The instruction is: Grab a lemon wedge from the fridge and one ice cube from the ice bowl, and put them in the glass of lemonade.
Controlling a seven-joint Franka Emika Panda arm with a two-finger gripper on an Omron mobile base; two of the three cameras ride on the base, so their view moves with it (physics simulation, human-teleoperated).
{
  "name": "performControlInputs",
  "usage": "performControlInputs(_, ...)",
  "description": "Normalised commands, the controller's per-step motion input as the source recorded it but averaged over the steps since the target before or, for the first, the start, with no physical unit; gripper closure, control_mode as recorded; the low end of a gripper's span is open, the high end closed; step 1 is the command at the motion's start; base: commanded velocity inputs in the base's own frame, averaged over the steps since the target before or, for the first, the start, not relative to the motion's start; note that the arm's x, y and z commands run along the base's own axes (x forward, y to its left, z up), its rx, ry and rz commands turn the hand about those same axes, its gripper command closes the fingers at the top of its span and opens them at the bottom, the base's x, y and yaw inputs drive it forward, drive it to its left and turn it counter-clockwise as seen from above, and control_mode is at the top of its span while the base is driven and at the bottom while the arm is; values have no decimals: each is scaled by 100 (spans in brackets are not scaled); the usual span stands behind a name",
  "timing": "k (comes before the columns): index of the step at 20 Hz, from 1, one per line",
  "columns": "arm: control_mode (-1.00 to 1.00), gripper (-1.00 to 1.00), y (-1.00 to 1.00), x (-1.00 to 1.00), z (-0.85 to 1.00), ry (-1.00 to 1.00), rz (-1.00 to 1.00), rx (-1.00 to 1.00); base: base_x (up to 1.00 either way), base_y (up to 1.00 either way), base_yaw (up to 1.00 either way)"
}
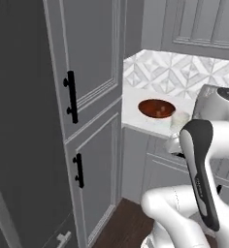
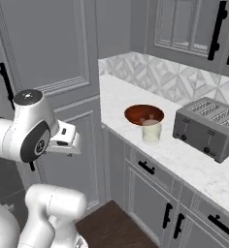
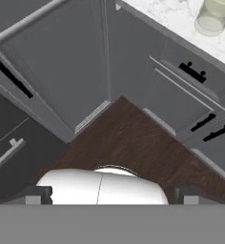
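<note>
While the ice bowl and the glass of lemonade wait side by side on the white marble counter, nearly touching, with the glass on the near side toward the counter's front edge, the gripper hangs well short of them, its two finger tips spread wide apart and holding nothing. From the hand view it looks down at the dark wood floor and the grey cabinet fronts, with the glass just catching the upper right corner, so the counter things lie forward and to the arm's right. The fridge is the dark grey mass filling the left of the left base view, beyond the tall panelled cabinet with its black handles, and part of a pale bar handle shows low on its front; no opened door or interior shows. The lemon wedge cannot be seen, presumably shut inside, and small pale ice cubes can be made out in the bowl from here. Judging by the layout, the first errand lies left of the gripper, opposite the glass, so the arm or base would need to turn that way before any reaching begins. A toaster sits farther right along the counter, apart from both.
</note>
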Motion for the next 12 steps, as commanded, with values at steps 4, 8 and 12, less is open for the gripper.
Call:
performControlInputs(4, 100, -100, 0, 0, 0, 0, 0, 0, 100, 0, -47)
performControlInputs(8, 100, -100, 0, 0, 0, 0, 0, 0, 100, 0, -43)
performControlInputs(12, 100, -100, 0, 0, 0, 0, 0, 0, 100, 0, -40)
